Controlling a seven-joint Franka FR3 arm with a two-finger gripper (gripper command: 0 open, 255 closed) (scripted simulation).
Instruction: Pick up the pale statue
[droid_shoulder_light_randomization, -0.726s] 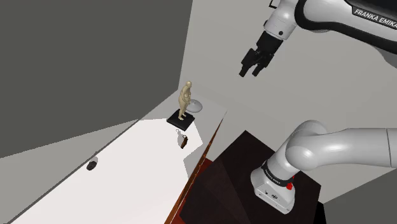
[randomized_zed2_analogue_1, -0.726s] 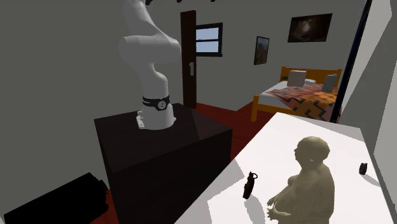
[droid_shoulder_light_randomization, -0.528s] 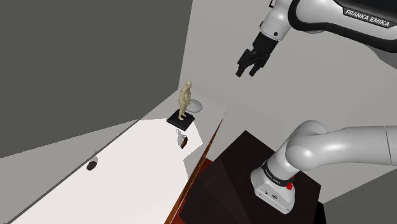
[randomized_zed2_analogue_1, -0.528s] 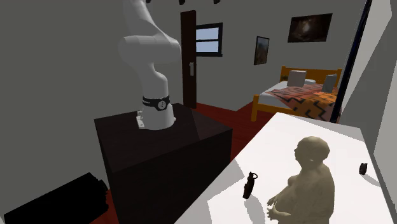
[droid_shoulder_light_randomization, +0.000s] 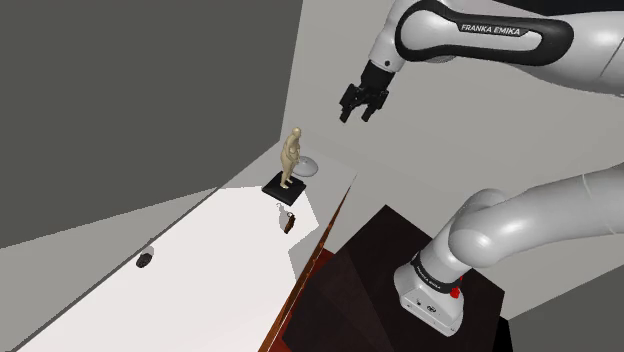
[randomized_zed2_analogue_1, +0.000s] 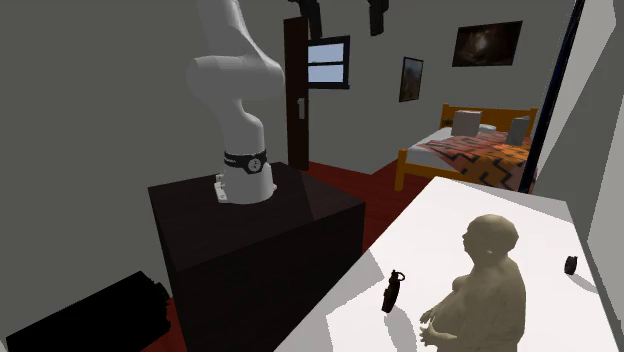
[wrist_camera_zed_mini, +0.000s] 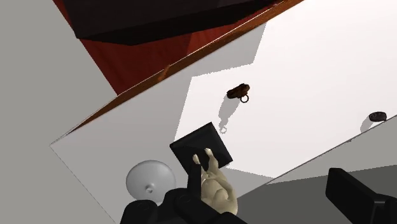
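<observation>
One pale statue of a standing figure is upright on one black square base, which sits at the far corner of the white tabletop. One shallow grey dish lies just beside the base, on the side towards the wall. Two small things share the tabletop. A brown one with a ring lies near the base, and a dark one lies well apart from the base, by the wall-side edge.

One gripper hangs high above the base and off to the shoulder view's right. In the wrist view its two black fingers stand apart and touch nothing, with the statue below, close beside the other one.

The white arm bears the words "FRANKA EMIKA" on its upper link. It rises from one dark box stand.

In the second exterior view, beyond the base, stands one bed with two pillows. Two framed pictures hang on the wall.
</observation>
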